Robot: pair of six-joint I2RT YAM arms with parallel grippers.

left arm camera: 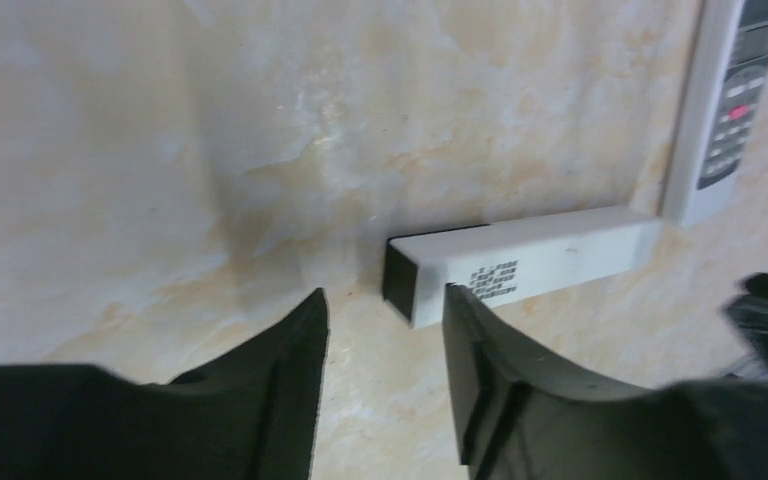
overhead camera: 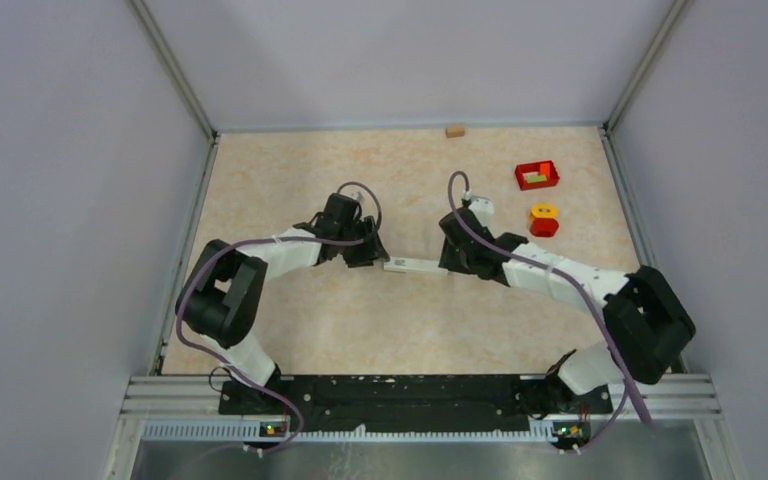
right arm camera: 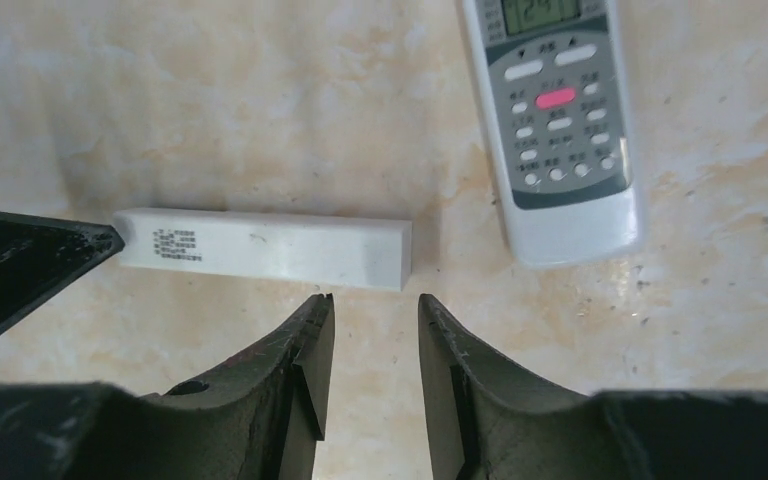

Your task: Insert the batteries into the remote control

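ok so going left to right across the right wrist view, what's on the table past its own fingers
dark fingertip of the left end effector → white bar with a small printed label → remote control, buttons facing up

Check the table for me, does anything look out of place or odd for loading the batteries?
Nothing looks spilled or damaged. The oddest thing is that the remote control lies buttons-up, so its back is hidden, and no batteries are clearly visible in any view. A white labelled bar lies crosswise near its bottom end.
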